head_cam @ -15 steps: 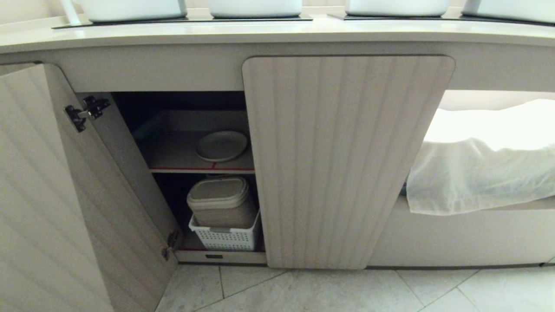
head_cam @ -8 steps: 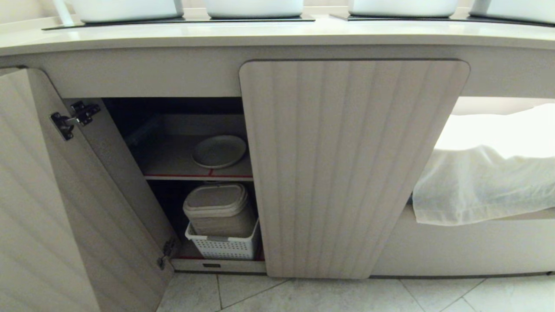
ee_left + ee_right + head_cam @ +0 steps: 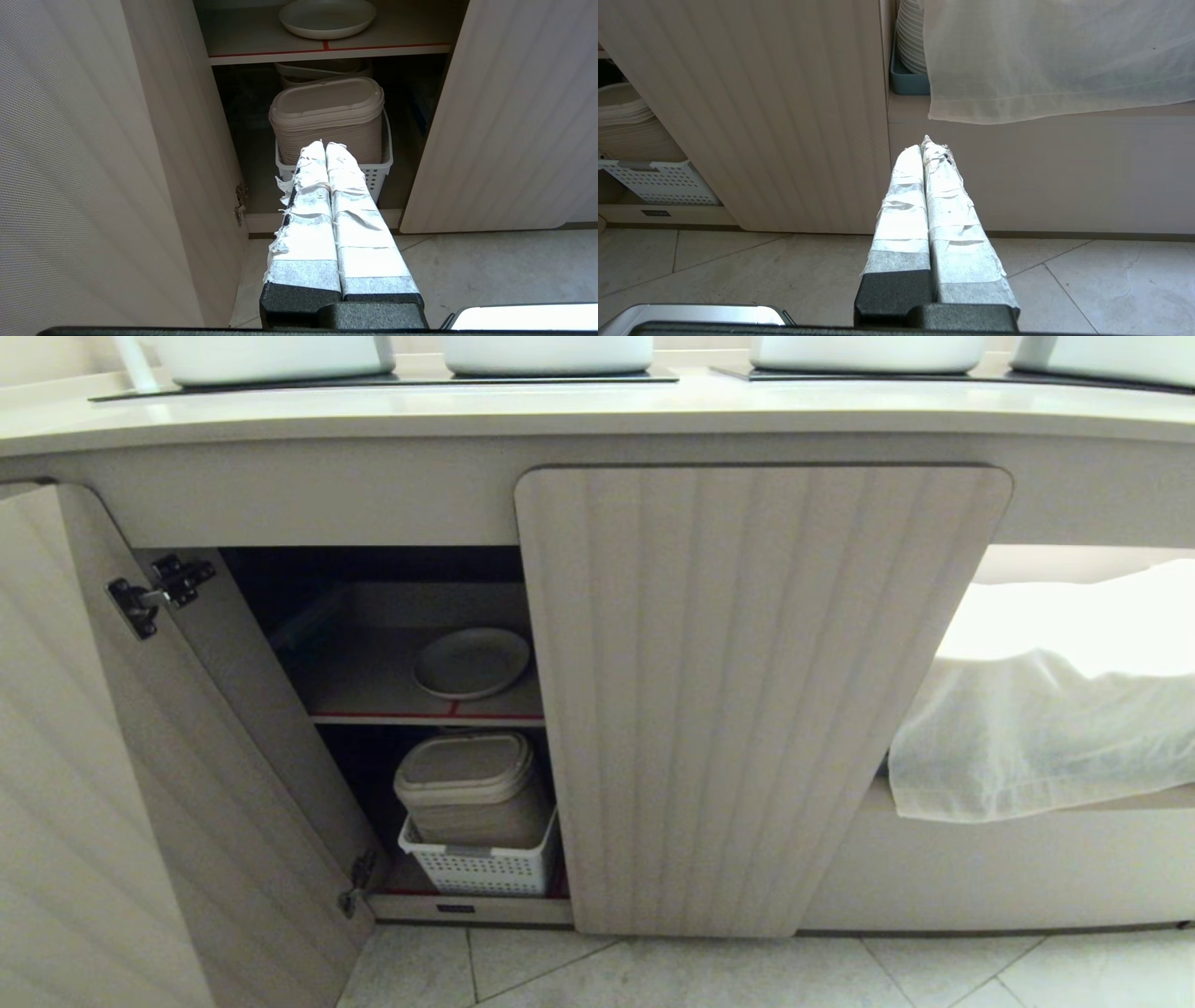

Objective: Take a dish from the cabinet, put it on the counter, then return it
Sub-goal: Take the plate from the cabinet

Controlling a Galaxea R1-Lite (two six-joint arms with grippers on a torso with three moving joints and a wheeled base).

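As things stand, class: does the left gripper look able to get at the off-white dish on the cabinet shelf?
Probably yes. The left gripper, shut and empty, faces the cabinet's open side; the left door is swung wide, and the dish lies alone near the shelf's red front edge. The jaws would need opening first.

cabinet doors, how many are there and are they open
2: the left door is swung open, showing the dish on the shelf; the right door is shut and may hide more inside.
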